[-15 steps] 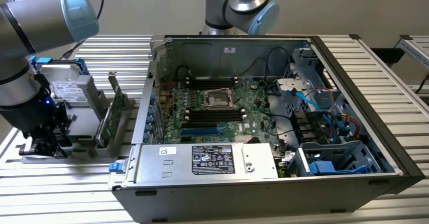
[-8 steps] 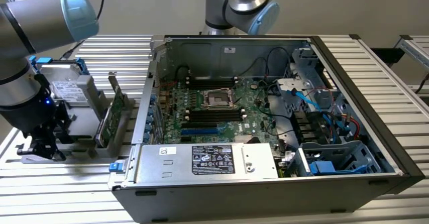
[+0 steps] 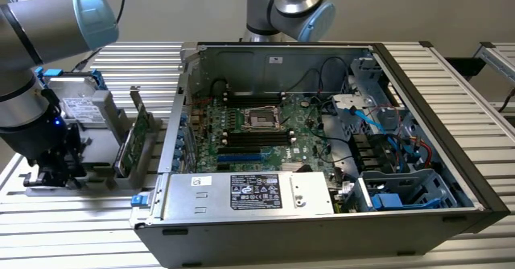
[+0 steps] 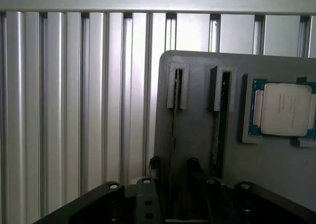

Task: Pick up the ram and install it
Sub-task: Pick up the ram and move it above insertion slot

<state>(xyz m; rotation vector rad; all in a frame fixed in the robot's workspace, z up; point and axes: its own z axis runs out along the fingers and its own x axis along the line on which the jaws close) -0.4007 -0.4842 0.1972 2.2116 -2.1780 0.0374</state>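
Straddling the upright ram [image 4: 174,127] is the end effector [image 4: 173,163].

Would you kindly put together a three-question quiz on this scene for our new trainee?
1. True or false: the ram is already seated on the motherboard.
2. What lies in the holder beside the two slots? A) a processor B) a fan C) a screwdriver
3. Fill in: the gripper has its jaws on either side of the ____.
Key: 1 false; 2 A; 3 ram.
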